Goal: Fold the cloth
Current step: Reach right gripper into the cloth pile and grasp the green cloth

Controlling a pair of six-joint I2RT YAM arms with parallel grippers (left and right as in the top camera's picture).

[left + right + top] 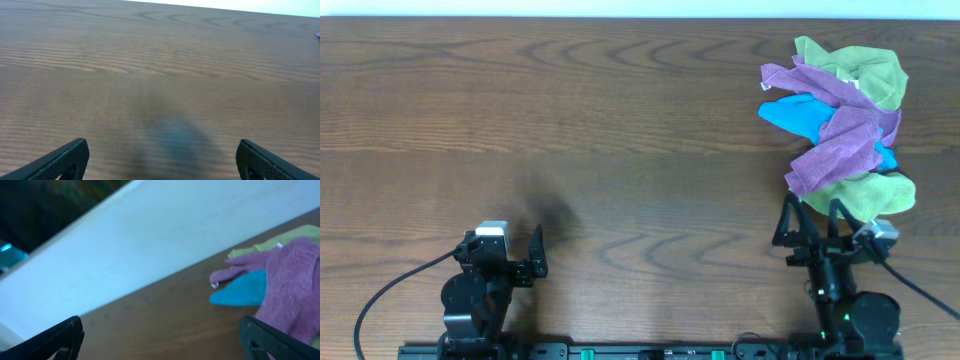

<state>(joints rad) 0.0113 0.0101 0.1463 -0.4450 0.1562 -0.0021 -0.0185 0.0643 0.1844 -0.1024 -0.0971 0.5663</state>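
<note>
Overhead shows wood-grain table [620, 120], white wall [150, 245]; left claw [161, 154], right claw [812, 225] gape empty.

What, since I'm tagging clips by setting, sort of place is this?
Likely a robotics lab bench: a left gripper and right gripper mounted at a wooden table, a cloth pile, a white backdrop.

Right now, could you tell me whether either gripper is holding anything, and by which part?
Nothing is held. The left gripper and the right gripper are both open and empty; the cloths lie in a heap on the table.
</note>
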